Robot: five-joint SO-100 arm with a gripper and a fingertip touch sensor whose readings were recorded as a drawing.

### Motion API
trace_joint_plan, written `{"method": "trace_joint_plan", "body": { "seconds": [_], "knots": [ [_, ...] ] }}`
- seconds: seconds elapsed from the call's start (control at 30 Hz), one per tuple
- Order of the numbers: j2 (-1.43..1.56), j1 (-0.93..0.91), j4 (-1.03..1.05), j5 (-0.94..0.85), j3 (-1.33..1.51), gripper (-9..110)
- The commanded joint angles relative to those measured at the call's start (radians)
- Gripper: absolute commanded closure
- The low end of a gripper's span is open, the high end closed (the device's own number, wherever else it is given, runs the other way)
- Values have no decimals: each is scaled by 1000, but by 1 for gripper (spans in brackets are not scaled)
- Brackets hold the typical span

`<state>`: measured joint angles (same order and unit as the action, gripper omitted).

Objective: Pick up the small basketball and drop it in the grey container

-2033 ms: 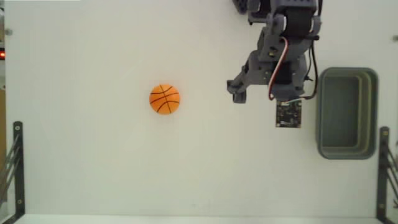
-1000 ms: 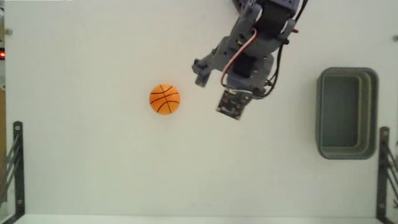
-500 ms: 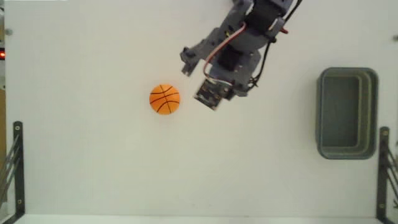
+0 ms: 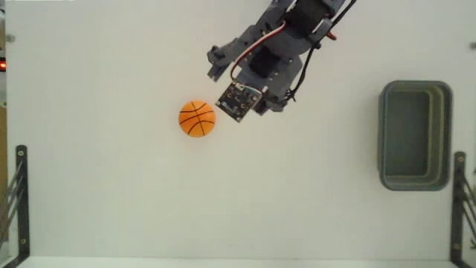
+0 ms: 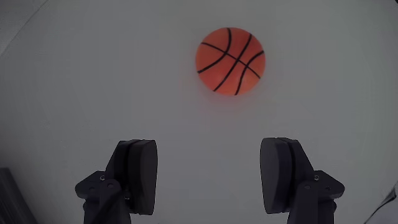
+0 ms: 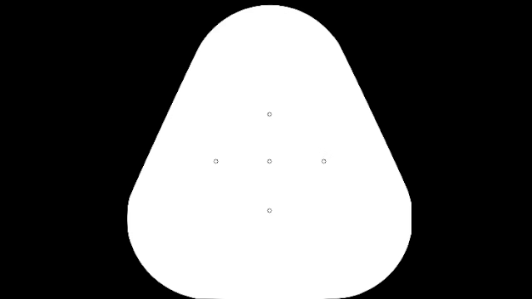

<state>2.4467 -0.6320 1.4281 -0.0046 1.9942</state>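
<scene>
Step in hand: the approach to the small basketball [image 5: 231,60]; nothing was held yet.
Fingers: the gripper [image 5: 211,174] stood spread wide, its two fingers [image 5: 140,174] well apart with only bare table [image 5: 74,74] between them.
Ball: it lay ahead of the fingertips in the wrist view, a little toward the right-hand finger rather than centred in the gap; in the fixed view the small basketball [image 4: 197,118] sat just beyond the gripper [image 4: 223,85].
Container: the grey container [image 4: 414,135] lay well apart, behind the fingers on the far side of the arm.
Doing it well: judged from here, the wrist needed to swing slightly so the ball centred in the gap; then advance and lower until both fingers flanked its widest part; close gently, since a round ball would likely roll from an off-centre pinch.
</scene>
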Motion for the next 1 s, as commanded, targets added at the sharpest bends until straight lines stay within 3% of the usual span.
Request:
{"method": "trace_joint_plan", "body": {
  "seconds": [0.0,0.97],
  "knots": [
    [34,-37,2,5,5,-9],
    [34,-106,2,5,5,-9]
  ]
}}
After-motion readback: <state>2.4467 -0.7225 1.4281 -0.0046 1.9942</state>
